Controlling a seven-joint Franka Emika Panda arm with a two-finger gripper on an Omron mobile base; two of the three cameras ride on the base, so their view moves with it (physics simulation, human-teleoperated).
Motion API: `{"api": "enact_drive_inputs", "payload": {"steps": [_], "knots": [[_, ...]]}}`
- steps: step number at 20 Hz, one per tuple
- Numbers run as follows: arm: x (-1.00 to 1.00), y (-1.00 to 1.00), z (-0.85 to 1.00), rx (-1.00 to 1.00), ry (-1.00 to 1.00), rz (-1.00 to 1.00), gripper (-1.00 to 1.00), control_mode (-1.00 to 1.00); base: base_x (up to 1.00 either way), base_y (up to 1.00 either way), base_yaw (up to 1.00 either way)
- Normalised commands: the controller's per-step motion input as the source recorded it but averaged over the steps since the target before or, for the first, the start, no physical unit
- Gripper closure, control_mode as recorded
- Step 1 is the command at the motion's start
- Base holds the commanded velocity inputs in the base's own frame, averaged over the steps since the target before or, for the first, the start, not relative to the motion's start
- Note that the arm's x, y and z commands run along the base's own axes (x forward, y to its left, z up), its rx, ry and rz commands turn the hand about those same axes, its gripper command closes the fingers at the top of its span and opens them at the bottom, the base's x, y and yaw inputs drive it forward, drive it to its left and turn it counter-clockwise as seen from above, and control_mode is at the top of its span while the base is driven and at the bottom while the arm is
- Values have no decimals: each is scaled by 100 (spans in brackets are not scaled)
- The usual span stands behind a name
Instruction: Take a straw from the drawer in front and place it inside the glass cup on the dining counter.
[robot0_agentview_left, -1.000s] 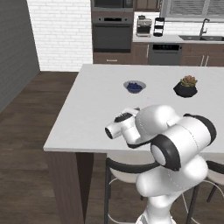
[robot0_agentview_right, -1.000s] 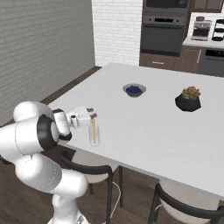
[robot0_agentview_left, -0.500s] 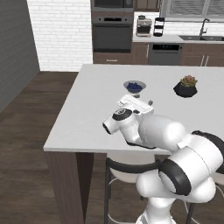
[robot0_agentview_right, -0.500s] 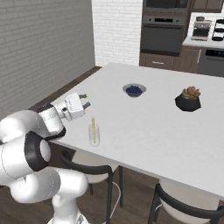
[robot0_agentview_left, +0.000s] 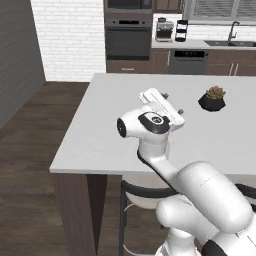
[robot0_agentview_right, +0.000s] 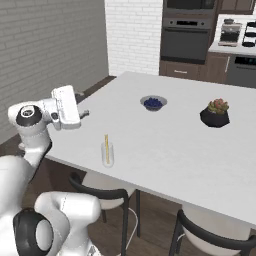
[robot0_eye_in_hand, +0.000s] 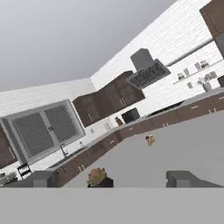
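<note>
A thin pale-yellow straw (robot0_agentview_right: 106, 143) stands upright inside the clear glass cup (robot0_agentview_right: 107, 156), which sits near the front-left edge of the white dining counter (robot0_agentview_right: 165, 142). My gripper (robot0_agentview_right: 83, 113) is lifted to the left of the cup, apart from it, open and empty. The left base view has the gripper (robot0_agentview_left: 173, 103) raised over the counter (robot0_agentview_left: 100, 125), with my arm hiding the cup. In the hand view the two fingertips (robot0_eye_in_hand: 41, 178) stand wide apart with nothing between them, looking across the counter toward the far cabinets.
A small blue bowl (robot0_agentview_right: 153, 103) and a dark potted plant (robot0_agentview_right: 215, 112) (robot0_agentview_left: 212, 98) (robot0_eye_in_hand: 97, 177) sit farther back on the counter. Black-framed stools (robot0_agentview_right: 102, 192) stand under the near edge. Ovens and a worktop with a sink line the back wall.
My hand has pulled away from above the glass cup, swinging up and to the left, and its jaws have opened wider. The straw has stayed standing in the cup.
</note>
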Motion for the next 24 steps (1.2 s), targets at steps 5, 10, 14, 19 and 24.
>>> {"api": "enact_drive_inputs", "payload": {"steps": [5,10,14,19,24], "knots": [[-81,-1,-12,100,49,34,-100,-100,0,0,0],[-78,-1,-33,100,49,36,-100,-100,0,0,0],[-100,-9,-81,100,27,41,-100,-100,0,0,0],[-53,-16,-100,93,-1,51,-100,-100,0,0,0],[-56,-30,-40,43,-50,29,-100,-100,0,0,0]]}}
